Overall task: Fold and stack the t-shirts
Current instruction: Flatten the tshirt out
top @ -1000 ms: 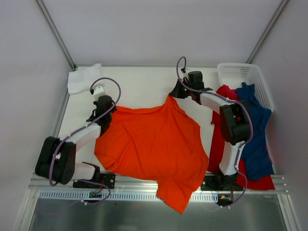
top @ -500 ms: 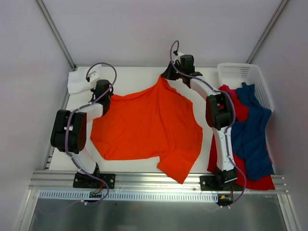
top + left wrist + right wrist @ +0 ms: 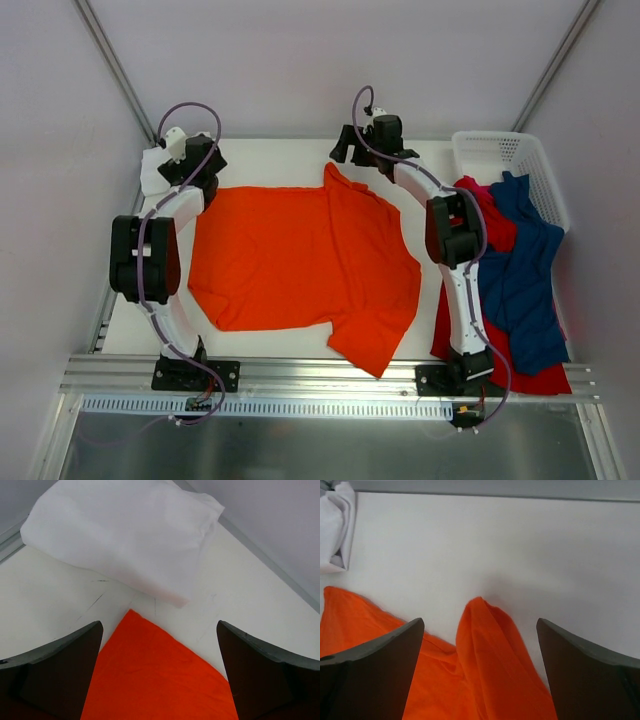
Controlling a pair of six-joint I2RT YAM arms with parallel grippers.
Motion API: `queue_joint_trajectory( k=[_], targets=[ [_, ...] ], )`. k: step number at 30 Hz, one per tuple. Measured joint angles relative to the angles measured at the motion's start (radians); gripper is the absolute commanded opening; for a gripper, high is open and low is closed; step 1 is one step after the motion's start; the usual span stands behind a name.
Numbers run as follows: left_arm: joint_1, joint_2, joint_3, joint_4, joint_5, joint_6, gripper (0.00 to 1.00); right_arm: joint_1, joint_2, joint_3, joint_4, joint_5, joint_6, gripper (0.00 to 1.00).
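On the tabletop point(image 3: 280, 160) the orange shirt point(image 3: 300, 265) lies spread, not yet folded, before left claw point(image 3: 157, 628) and right claw point(image 3: 480, 625), both wide and empty; we count the white shirt point(image 3: 152, 176) folded far left, red shirt point(image 3: 446, 300) and blue shirt point(image 3: 525, 290) heaped by the basket point(image 3: 470, 150), untouched

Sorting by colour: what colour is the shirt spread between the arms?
The shirt is bright orange; clearest in top external view.

White table point(image 3: 285, 158), orange t-shirt point(image 3: 300, 260) spread flat, white t-shirt point(image 3: 125, 535) far-left, basket point(image 3: 500, 150) far-right
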Motion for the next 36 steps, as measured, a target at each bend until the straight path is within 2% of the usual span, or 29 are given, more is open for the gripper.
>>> queue_joint_trajectory(
  k=[4,10,14,18,19,21,22,23,24,25,29,36],
  targets=[
    [-0.001,-0.089,-0.029,-0.032,0.034,0.0,0.99,0.008,-0.158,-0.195,-0.019,0.073,-0.046,0.99],
    [-0.074,-0.376,-0.129,-0.053,0.187,0.0,0.99,0.037,-0.541,-0.489,-0.025,0.174,-0.105,1.0],
    [-0.138,-0.567,-0.278,-0.043,0.246,-0.018,0.99,0.042,-0.758,-0.628,-0.004,0.223,-0.127,0.99],
    [-0.146,-0.706,-0.463,-0.072,0.293,-0.055,0.98,0.029,-0.824,-0.716,0.003,0.26,-0.131,0.98],
    [-0.146,-0.727,-0.497,-0.085,0.308,-0.063,0.98,0.019,-0.818,-0.735,0.001,0.254,-0.128,0.95],
    [-0.148,-0.765,-0.545,-0.107,0.34,-0.07,0.97,-0.015,-0.789,-0.77,-0.008,0.218,-0.101,0.81],
    [-0.148,-0.784,-0.562,-0.119,0.356,-0.071,0.97,-0.037,-0.769,-0.787,-0.008,0.196,-0.076,0.5],
    [-0.153,-0.799,-0.575,-0.121,0.369,-0.072,0.97,-0.054,-0.752,-0.799,-0.008,0.178,-0.061,0.29],
    [-0.155,-0.815,-0.585,-0.12,0.383,-0.072,0.96,-0.072,-0.728,-0.816,-0.007,0.158,-0.041,0.13],
    [-0.161,-0.827,-0.594,-0.121,0.394,-0.072,0.96,-0.089,-0.707,-0.831,-0.007,0.142,-0.021,0.02],
    [-0.174,-0.846,-0.613,-0.119,0.43,-0.072,0.95,-0.106,-0.681,-0.932,0.021,0.098,0.068,0.0],
    [-0.181,-0.847,-0.64,-0.12,0.46,-0.075,0.95,-0.059,-0.681,-1.073,0.105,0.072,0.139,0.0]
  ],
)
